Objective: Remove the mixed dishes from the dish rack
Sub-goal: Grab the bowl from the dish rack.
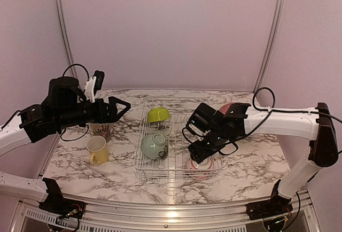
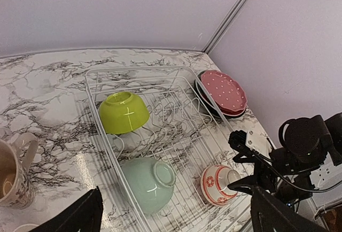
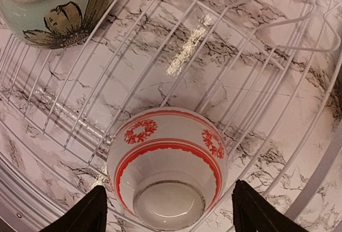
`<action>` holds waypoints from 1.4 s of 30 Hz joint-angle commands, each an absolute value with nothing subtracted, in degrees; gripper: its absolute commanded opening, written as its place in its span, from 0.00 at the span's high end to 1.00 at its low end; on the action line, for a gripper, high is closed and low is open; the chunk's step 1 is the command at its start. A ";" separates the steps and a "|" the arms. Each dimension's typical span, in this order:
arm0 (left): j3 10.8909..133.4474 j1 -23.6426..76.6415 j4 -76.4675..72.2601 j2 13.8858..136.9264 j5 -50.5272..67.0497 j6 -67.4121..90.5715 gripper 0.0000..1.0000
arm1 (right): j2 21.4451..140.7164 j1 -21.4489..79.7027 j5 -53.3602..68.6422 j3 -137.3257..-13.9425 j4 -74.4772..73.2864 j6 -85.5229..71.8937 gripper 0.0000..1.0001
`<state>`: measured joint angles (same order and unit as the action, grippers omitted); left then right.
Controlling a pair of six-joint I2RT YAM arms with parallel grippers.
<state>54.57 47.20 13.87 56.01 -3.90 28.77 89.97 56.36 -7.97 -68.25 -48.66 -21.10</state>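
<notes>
Right gripper hangs open over inverted red-patterned white ceramic bowl, lower centre; fingers may snag white wire dish rack.

The dish rack was white; lime bowl plain; pale-green bowl bore a brown flower; red-patterned bowl white, with red bands and wreaths.

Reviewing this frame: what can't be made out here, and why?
Red-patterned bowl: top view, partly covered by the right gripper; finger contact unclear.
Plates beneath the red dotted plate: left wrist view, it covers them; number unclear.
Cream patterned mug: left wrist view, cut by the left edge; top view, left arm overlaps it.
</notes>
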 commanded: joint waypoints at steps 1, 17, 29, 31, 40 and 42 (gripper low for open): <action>54.56 47.50 9.96 56.86 -0.35 28.01 0.01 | 91.05 56.68 -7.97 -67.01 -49.17 -21.71 0.23; 54.74 47.74 9.65 58.08 -0.26 29.09 0.01 | 91.85 56.69 -7.49 -63.99 -46.58 -21.27 0.45; 54.40 47.92 10.44 58.22 -1.40 29.60 0.01 | 88.09 56.93 -7.40 -65.11 -44.17 -22.19 0.69; 54.40 47.90 10.46 58.44 -1.41 29.77 0.01 | 87.24 56.95 -7.57 -65.13 -43.13 -22.61 0.73; 54.61 47.99 10.10 61.40 -0.65 31.21 0.01 | 84.01 55.20 -5.69 -63.99 -31.67 -25.42 0.75; 54.51 48.01 9.46 62.49 -0.28 31.65 0.01 | 82.23 53.56 -2.34 -62.14 -27.55 -26.55 0.74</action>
<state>54.57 47.72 10.52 60.66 -0.95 30.68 86.39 55.92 -6.26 -63.99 -38.26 -23.88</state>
